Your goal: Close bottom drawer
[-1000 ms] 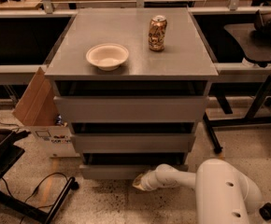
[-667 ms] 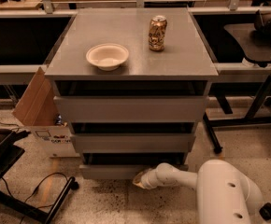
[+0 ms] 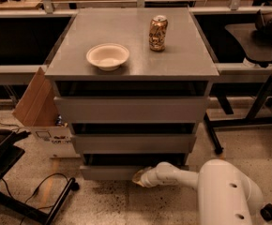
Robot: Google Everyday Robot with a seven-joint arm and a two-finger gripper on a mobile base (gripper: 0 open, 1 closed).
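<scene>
**Grey front, low contact: a square push is what this needs**

Down at floor level, the pincer (image 3: pixel 139 177) sits right at the bottom drawer (image 3: pixel 105 172), its tan tip against the plain grey front, somewhat right of the middle. Whether it is spread or closed I cannot tell from this angle; it appears to hold nothing. The white arm (image 3: pixel 206 184) reaches in low from the right, just above the speckled floor (image 3: pixel 140 210).

The bottom drawer stands out from the cabinet (image 3: pixel 56 78), with a dark gap showing above its front, under the middle drawer (image 3: pixel 133 143). That one and the top drawer (image 3: pixel 131 109) stand proud too, stepped one above the other, so the lowest front is tucked beneath an overhang.

As I read it, the way to do this well is to push straight back, square to the front, not along the arm's slanting line. The contact is off-centre, so a skewed shove could twist the drawer and jam it. Shifting the contact toward the middle, or at least keeping the force true, looks wise. Keep the pincer low, clear of the middle drawer's underside. Go steady, not hard: a bowl (image 3: pixel 108 56) and a can (image 3: pixel 158 33) stand on the counter (image 3: pixel 126 22) above, and a slam could jolt the upright can. Ease off as the dark gap shuts and the front comes home.
</scene>
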